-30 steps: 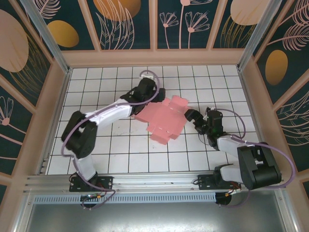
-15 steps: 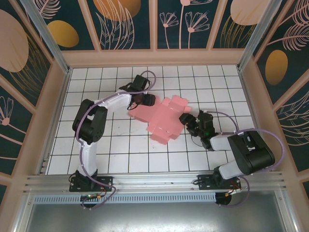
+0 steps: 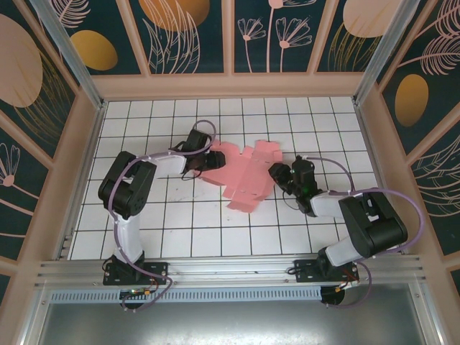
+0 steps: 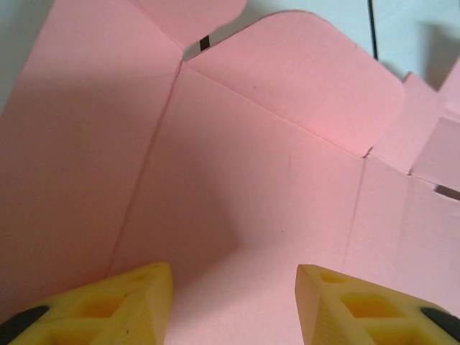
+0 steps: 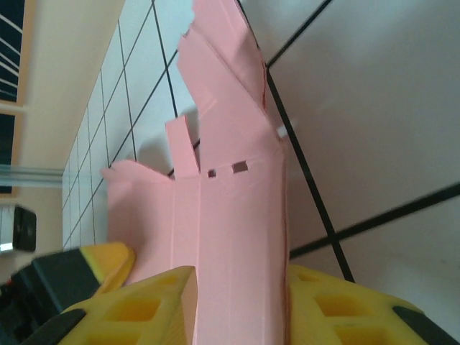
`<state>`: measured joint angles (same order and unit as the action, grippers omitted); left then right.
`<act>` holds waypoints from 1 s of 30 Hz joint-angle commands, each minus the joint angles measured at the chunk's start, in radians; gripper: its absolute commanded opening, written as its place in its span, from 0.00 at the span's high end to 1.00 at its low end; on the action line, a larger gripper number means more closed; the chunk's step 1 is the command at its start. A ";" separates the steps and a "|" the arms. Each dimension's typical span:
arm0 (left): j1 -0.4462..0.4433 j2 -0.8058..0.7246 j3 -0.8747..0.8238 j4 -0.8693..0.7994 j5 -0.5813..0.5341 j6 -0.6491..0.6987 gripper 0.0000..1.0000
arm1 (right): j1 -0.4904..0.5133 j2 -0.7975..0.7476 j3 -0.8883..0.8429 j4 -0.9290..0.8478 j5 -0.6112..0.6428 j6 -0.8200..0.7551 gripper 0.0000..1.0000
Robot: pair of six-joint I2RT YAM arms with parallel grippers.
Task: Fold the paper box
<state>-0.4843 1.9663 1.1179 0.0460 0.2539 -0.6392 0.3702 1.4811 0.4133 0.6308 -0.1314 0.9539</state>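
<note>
The paper box [image 3: 241,176] is a flat pink cut-out sheet with flaps, lying on the white tiled floor between the two arms. My left gripper [image 3: 206,161] is at the sheet's left edge. In the left wrist view it [image 4: 233,269] stands open, low over the creased pink card [image 4: 273,165]. My right gripper [image 3: 277,175] is at the sheet's right edge. In the right wrist view a narrow pink panel [image 5: 237,237] runs between the fingers of the gripper [image 5: 239,277], touching the right finger [image 5: 323,309]. The jaws are still well apart.
The tiled floor [image 3: 194,223] is boxed in by low beige walls [image 3: 86,165] on the left, back and right. The right arm's purple cable [image 3: 402,215] loops near the right wall. The arm bases sit on the metal rail [image 3: 230,269] at the near edge.
My left gripper has come down and to the left, from above the sheet's top to its left edge. My right gripper has closed in on the sheet's right edge. The sheet shifted slightly.
</note>
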 commanded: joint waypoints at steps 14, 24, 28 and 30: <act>-0.047 -0.187 -0.450 0.333 -0.057 -0.572 0.45 | -0.049 0.071 0.084 -0.016 -0.059 -0.147 0.60; -0.047 -0.185 -0.457 0.344 -0.069 -0.571 0.44 | -0.047 -0.016 -0.028 -0.024 -0.010 -0.176 0.57; -0.049 -0.191 -0.461 0.339 -0.084 -0.566 0.43 | -0.047 -0.033 -0.046 -0.024 -0.023 -0.198 0.62; -0.049 -0.191 -0.455 0.318 -0.096 -0.558 0.43 | -0.048 -0.031 -0.054 -0.007 -0.045 -0.199 0.65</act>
<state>-0.5240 1.7435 0.6899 0.4522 0.1936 -1.1984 0.3260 1.4693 0.3840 0.6170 -0.1738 0.7876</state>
